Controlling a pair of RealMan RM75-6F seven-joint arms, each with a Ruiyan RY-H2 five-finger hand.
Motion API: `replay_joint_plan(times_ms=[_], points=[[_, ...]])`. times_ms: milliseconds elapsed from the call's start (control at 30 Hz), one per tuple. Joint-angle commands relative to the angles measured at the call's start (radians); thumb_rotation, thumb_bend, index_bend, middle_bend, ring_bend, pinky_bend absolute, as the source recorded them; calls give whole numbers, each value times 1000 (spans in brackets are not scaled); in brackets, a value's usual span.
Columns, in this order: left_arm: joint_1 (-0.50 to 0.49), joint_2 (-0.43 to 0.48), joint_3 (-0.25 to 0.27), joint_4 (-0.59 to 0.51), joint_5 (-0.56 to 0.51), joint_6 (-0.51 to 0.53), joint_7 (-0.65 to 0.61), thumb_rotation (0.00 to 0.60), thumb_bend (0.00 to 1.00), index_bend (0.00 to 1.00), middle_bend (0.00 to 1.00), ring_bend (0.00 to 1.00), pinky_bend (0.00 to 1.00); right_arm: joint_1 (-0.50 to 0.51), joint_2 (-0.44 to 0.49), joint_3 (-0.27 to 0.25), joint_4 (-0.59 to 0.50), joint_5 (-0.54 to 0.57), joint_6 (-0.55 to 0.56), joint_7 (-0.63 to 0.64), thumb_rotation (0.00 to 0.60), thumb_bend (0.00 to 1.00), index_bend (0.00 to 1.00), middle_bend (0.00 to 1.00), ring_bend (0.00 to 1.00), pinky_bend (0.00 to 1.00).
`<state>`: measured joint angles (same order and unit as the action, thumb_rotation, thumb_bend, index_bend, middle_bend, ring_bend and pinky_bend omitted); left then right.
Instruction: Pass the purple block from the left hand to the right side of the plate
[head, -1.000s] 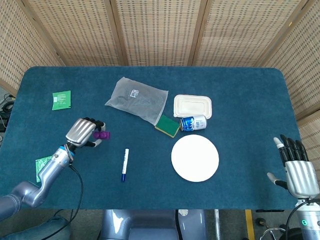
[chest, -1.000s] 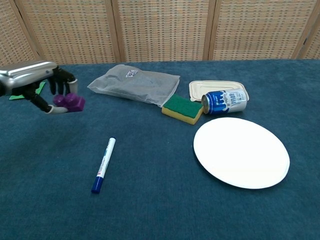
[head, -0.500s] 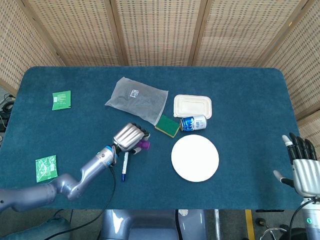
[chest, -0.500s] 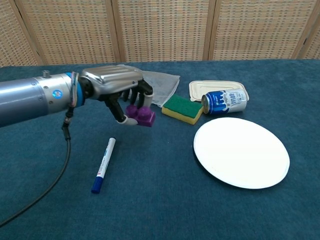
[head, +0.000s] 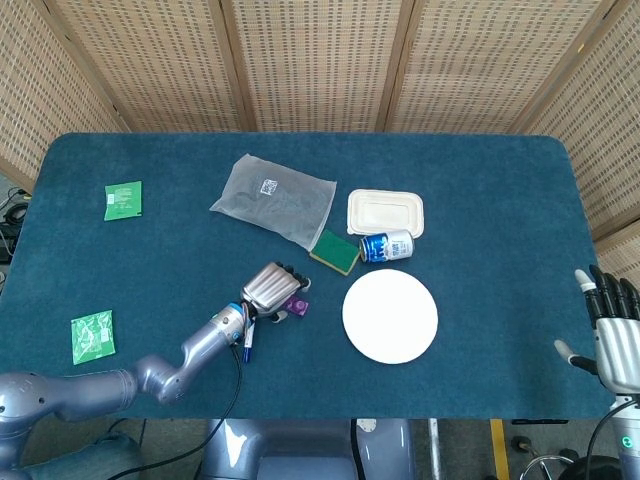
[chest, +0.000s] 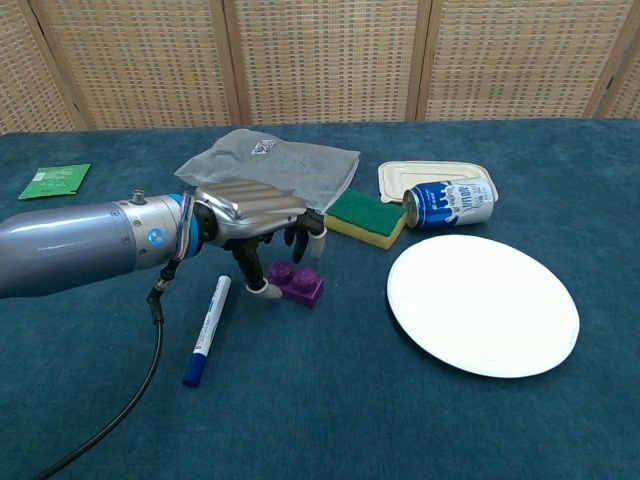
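The purple block (head: 297, 304) (chest: 296, 283) lies on the blue table, left of the white plate (head: 390, 316) (chest: 483, 303). My left hand (head: 268, 288) (chest: 250, 215) hovers just over it. Its fingers are spread and lifted off the block, and the thumb tip sits beside the block's left end. My right hand (head: 615, 335) shows only in the head view. It is over the table's right edge, fingers spread, holding nothing.
A blue-tipped marker (chest: 207, 330) lies under my left forearm. Behind the block are a green-yellow sponge (chest: 365, 217), a tipped blue can (chest: 449, 203), a lidded tray (chest: 435, 175) and a plastic bag (chest: 270, 165). Green packets (head: 123, 200) (head: 91, 335) lie far left.
My left hand carried the block rightward toward the plate, lowered it to the table and lifted its fingers off it. My right hand drifted slightly right and higher in the head view.
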<state>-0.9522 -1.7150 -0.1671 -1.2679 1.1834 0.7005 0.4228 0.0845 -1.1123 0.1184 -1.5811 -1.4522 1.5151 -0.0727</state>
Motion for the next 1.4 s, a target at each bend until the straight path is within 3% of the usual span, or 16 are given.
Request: replay_joint_plan(times_ms=[33, 167, 400, 633, 800, 967, 1167, 1400], points=[[12, 9, 17, -8, 29, 36, 0, 600, 23, 0, 8, 3, 114, -1, 1, 0, -3, -4, 4, 0, 600, 0, 47, 0, 0, 0], [41, 55, 19, -58, 62, 91, -43, 600, 11, 0, 0, 0, 4, -1, 1, -1, -6, -8, 6, -2, 600, 0, 47, 0, 0, 0], [175, 241, 16, -230, 128, 317, -132, 600, 14, 0, 0, 0, 0, -2, -2, -8, -10, -20, 7, -12, 600, 0, 47, 0, 0, 0], [403, 462, 46, -413, 41, 575, -116, 600, 38, 0, 0, 0, 0, 6, -6, -22, -25, -55, 5, -35, 600, 0, 47, 0, 0, 0], [550, 568, 96, -474, 37, 705, -195, 600, 38, 0, 0, 0, 0, 53, 9, -20, -38, -97, -42, -86, 600, 0, 50, 0, 0, 0], [634, 623, 142, -482, 56, 745, -279, 600, 39, 0, 0, 0, 0, 135, 42, -21, -93, -149, -149, -156, 600, 0, 56, 0, 0, 0], [655, 631, 145, -433, 97, 743, -330, 600, 46, 0, 0, 0, 0, 302, 60, 8, -236, -108, -414, -244, 600, 0, 57, 0, 0, 0], [638, 635, 144, -405, 90, 654, -351, 600, 53, 0, 0, 0, 0, 523, -63, 90, -265, 25, -669, -433, 600, 0, 65, 0, 0, 0]])
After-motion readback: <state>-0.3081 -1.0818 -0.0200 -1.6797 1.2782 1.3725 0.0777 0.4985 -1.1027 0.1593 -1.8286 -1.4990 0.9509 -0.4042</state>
